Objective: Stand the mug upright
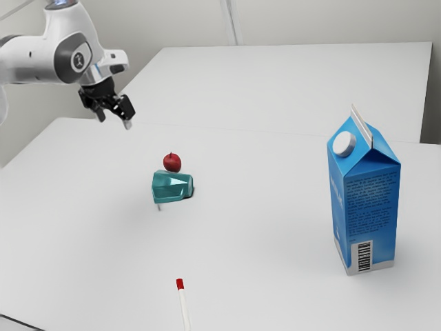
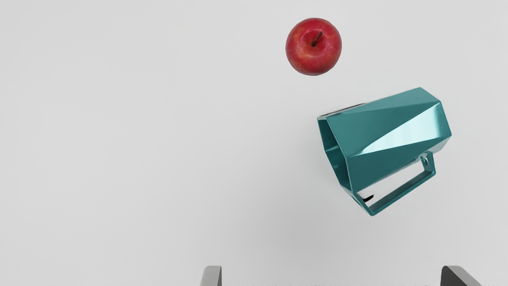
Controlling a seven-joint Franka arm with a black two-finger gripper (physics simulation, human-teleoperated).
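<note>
My gripper (image 1: pixel 116 118) hangs above the table toward the exterior view's upper left, away from the mug. Below it and farther to the exterior view's right, the teal faceted mug (image 1: pixel 172 186) lies on its side on the table. In the wrist view the mug (image 2: pixel 389 139) shows its hollow mouth at one end and its angular handle along one side, resting near the table. The fingers of my gripper (image 2: pixel 331 276) stand wide apart, with nothing held between them.
A red apple (image 1: pixel 172 163) (image 2: pixel 313 47) sits close to the mug on the white table (image 1: pixel 248 227). Toward the exterior view's right stands a tall blue carton (image 1: pixel 365 200). A white stick with a red tip (image 1: pixel 182 303) lies at the near side.
</note>
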